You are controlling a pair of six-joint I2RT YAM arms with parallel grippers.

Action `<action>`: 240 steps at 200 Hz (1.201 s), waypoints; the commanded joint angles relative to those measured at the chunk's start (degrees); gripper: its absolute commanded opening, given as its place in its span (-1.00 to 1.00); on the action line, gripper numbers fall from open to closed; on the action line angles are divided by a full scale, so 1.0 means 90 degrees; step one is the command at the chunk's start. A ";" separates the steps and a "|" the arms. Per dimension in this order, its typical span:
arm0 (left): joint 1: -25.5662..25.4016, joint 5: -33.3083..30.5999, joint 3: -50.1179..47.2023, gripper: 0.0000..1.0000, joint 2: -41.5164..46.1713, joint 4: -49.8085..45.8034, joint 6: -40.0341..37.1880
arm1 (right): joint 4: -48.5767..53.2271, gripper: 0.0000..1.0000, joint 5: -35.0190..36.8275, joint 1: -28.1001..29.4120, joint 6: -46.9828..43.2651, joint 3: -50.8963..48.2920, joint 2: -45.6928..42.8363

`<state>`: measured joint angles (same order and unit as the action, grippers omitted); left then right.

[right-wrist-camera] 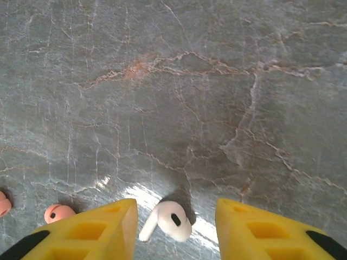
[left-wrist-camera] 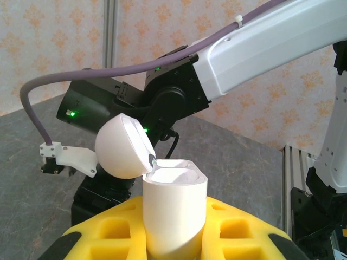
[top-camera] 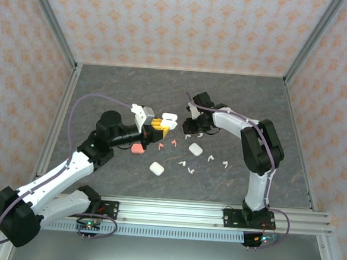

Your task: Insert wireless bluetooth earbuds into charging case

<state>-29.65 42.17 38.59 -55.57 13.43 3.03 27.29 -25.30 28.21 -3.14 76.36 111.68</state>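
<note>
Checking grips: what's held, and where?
Left gripper clamps the open white plastic charging case by its lower body. Right gripper straddles a white stemmed earbud, ungripped.

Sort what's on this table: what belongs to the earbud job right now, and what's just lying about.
Job: open white case held in left gripper; white earbud straddled by right gripper.
Lying about: two closed white cases; pink case; pink earbuds; other white earbuds.

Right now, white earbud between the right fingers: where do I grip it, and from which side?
Take the rounded head of the white earbud, from straight above. It lies flat on the table, thin stem slanting toward one finger; the head is its bulkiest part and sits roughly midway between the fingers of the right gripper. The stem would probably slip.
</note>
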 commanded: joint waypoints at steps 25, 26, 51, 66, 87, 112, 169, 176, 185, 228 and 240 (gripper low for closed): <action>-0.0055 0.0129 0.0243 -1.00 -0.0036 0.0042 0.0034 | 0.0018 -0.24 -0.0143 0.0112 -0.0096 0.0228 0.0346; -0.0055 0.0129 0.0243 -1.00 -0.0036 0.0041 0.0034 | 0.0016 -0.24 -0.0150 0.0115 -0.0093 0.0227 0.0351; -0.0059 0.0119 0.0261 -1.00 -0.0068 0.0022 0.0030 | 0.0062 -0.29 -0.0227 0.0124 -0.0071 0.0223 0.0429; -0.0065 0.0109 0.0271 -1.00 -0.0085 0.0016 0.0035 | 0.0110 -0.34 -0.0246 0.0129 -0.0072 0.0201 0.0418; -0.0070 0.0099 0.0270 -1.00 -0.0105 -0.0017 0.0029 | 0.0243 -0.39 -0.0241 0.0132 -0.0081 0.0160 0.0379; -0.0069 0.0081 0.0271 -1.00 -0.0133 -0.0030 0.0025 | 0.0305 -0.42 -0.0237 0.0136 -0.0081 0.0036 0.0289; -0.0068 0.0080 0.0285 -1.00 -0.0219 -0.0057 0.0033 | 0.0424 -0.41 -0.0114 0.0137 -0.0118 -0.0099 0.0184; -0.0068 0.0080 0.0291 -1.00 -0.0222 -0.0056 0.0035 | 0.0435 -0.41 -0.0105 0.0135 -0.0121 -0.0109 0.0174; -0.0071 0.0072 0.0296 -1.00 -0.0222 -0.0062 0.0034 | 0.0463 -0.41 -0.0098 0.0137 -0.0135 -0.0113 0.0170; -0.0069 0.0066 0.0322 -1.00 -0.0232 -0.0106 0.0034 | 0.0576 -0.37 -0.0067 0.0134 -0.0193 -0.0119 0.0107; -0.0065 0.0050 0.0324 -1.00 -0.0232 -0.0116 0.0033 | 0.0581 -0.39 -0.0070 0.0138 -0.0189 -0.0141 0.0097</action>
<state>-29.65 42.15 39.33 -57.63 12.97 3.11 28.25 -26.98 29.12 -3.86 76.71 114.37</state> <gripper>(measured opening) 0.185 0.312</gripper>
